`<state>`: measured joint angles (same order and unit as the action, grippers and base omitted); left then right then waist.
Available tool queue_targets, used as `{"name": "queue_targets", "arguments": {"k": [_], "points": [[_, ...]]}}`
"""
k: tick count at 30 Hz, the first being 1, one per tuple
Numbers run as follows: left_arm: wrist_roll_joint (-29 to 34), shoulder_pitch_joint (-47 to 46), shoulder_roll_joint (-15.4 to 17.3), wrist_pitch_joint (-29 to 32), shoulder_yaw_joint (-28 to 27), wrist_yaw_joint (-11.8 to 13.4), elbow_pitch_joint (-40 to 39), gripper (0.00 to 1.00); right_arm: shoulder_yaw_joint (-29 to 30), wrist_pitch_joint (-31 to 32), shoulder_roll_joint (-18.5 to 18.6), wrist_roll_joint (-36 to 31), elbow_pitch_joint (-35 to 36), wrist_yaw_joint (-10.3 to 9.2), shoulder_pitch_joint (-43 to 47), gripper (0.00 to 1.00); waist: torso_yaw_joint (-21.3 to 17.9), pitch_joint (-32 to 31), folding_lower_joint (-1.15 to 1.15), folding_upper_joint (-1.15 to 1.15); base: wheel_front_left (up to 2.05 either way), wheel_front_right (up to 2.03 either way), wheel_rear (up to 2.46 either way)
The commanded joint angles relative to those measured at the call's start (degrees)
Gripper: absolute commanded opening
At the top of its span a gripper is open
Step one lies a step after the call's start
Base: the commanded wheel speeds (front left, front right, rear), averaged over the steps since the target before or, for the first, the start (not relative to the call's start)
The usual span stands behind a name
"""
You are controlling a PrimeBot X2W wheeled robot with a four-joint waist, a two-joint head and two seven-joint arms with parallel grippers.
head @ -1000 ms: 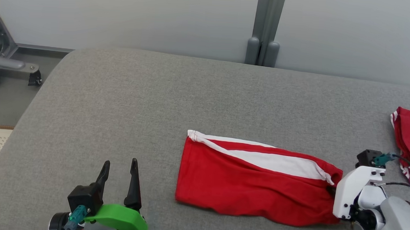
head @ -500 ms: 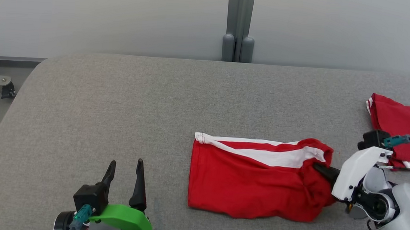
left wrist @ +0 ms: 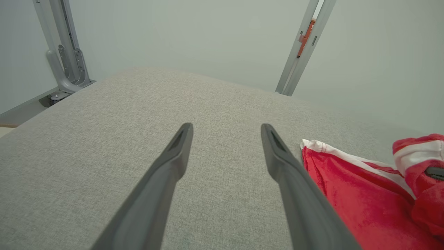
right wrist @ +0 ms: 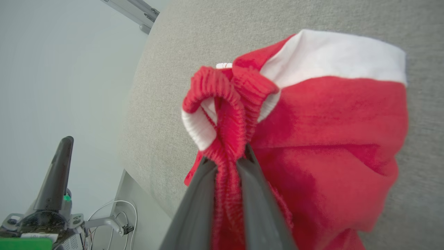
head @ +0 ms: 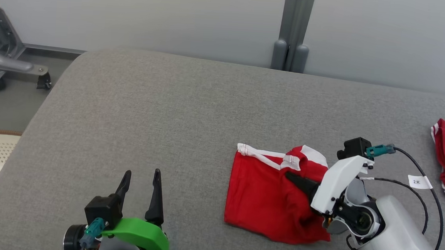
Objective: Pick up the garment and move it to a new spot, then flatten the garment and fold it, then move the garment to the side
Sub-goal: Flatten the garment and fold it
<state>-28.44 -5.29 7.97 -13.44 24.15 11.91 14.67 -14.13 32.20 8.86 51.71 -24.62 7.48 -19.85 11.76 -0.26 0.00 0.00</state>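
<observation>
- Looks like the fold step to me: the right gripper [right wrist: 229, 158] is pinched tight on the ribbed waistband of the red shorts with the white side stripe [head: 264, 197], and that end is raised and curling over the rest.
- The shorts sit right of centre on the grey fabric table [head: 169, 110]. Their long axis runs left-right, white-trimmed hem pointing to the robot's left.
- Next move, I'd guess: carry the waistband over to the hem and lay it down square.
- The left gripper [head: 142, 172] is spread wide, with nothing in it.

Red garment [head: 264, 205] with white side stripe, grey woven surface [head: 169, 110], black left tool [head: 142, 172] on green mount [head: 138, 234]
</observation>
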Motion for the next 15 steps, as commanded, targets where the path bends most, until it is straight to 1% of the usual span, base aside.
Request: {"name": "queue_targets", "arguments": {"k": [1, 8, 9, 10, 11, 12, 13, 15], "points": [[-0.2, -0.9, -0.1, -0.3, 0.0, -0.2, 0.1, 1.0, 0.2, -0.8, -0.8, -0.6, -1.3, 0.0, -1.3, 0.0, 2.9, 0.4, 0.0, 0.0, 0.0, 0.0, 0.0], [-0.4, -1.5, -0.7, -0.6, 0.5, -0.6, 1.0, 1.0, 0.1, -3.2, -3.3, -2.6, -9.1, 0.0, -5.2, 0.0, 6.1, 0.8, 0.0, 0.0, 0.0, 0.0, 0.0], [-0.4, -1.5, -0.8, -0.7, 0.5, -0.6, 1.1, 1.0, 0.1, -3.7, -3.7, -2.8, -10.4, 0.0, -5.7, 0.03, 6.4, 0.8, 0.0, 0.0, 0.0, 0.0, 0.0], [-0.5, -1.5, -0.8, -0.7, 0.6, -0.6, 1.2, 1.0, 0.1, -4.1, -3.9, -3.0, -11.3, 0.0, -6.2, 0.33, 6.6, 0.8, 0.0, 0.0, 0.0, 0.0, 0.0], [-0.5, -1.5, -0.9, -0.8, 0.6, -0.7, 1.3, 1.0, 0.2, -4.4, -4.2, -3.0, -12.6, 0.0, -6.8, 0.49, 6.8, 0.9, 0.0, 0.0, 0.0, 0.0, 0.0], [-0.5, -1.5, -0.9, -0.8, 0.6, -0.7, 1.4, 1.0, 0.2, -4.7, -4.4, -3.1, -13.6, 0.0, -7.2, 0.78, 6.9, 0.9, 0.0, 0.0, 0.0, 0.0, 0.0], [-0.5, -1.5, -1.0, -0.9, 0.6, -0.7, 1.4, 1.0, 0.1, -5.2, -4.6, -3.2, -14.6, 0.0, -7.9, 1.0, 7.0, 0.9, 0.0, 0.0, 0.0, 0.0, 0.0], [-0.5, -1.6, -1.0, -1.0, 0.7, -0.7, 1.6, 1.0, 0.0, -6.3, -5.0, -3.3, -16.5, 0.0, -8.9, 1.0, 7.2, 1.0, 0.0, 0.0, 0.0, 0.0, 0.0]]}}
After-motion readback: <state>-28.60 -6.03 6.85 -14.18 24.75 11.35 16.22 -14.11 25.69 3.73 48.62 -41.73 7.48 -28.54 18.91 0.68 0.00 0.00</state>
